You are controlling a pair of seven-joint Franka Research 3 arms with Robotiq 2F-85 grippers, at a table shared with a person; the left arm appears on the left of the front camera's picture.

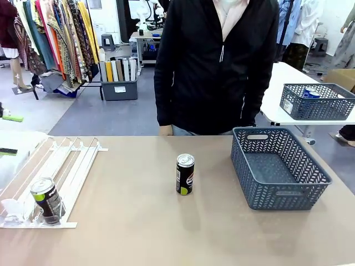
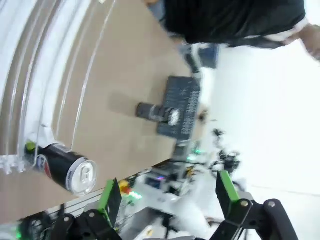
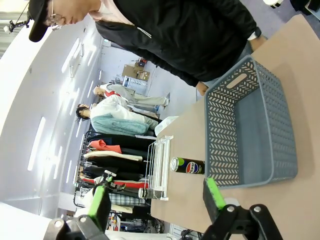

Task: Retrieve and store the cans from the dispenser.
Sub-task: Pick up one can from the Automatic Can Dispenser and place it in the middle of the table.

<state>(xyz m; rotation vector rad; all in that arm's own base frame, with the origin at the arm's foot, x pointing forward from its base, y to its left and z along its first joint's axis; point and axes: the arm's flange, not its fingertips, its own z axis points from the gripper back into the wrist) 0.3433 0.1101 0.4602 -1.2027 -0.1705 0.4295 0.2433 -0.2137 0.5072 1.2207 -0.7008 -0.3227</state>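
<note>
We are in a big room with a grey-blue floor (image 1: 111, 116). Our table (image 1: 138, 233) has a light brown top. Far off on the left, a rack of clothes (image 1: 61, 39) hangs in many bright colours. Next to it, a grey bin (image 1: 119, 86) sits on the floor with flat boards standing in it. Behind the bin are a small stool (image 1: 108, 40) and a white desk (image 1: 145, 36). On the right stands a white table (image 1: 274, 94). The back wall (image 1: 108, 19) is white. Long lights (image 3: 37, 142) shine up on the ceiling.
</note>
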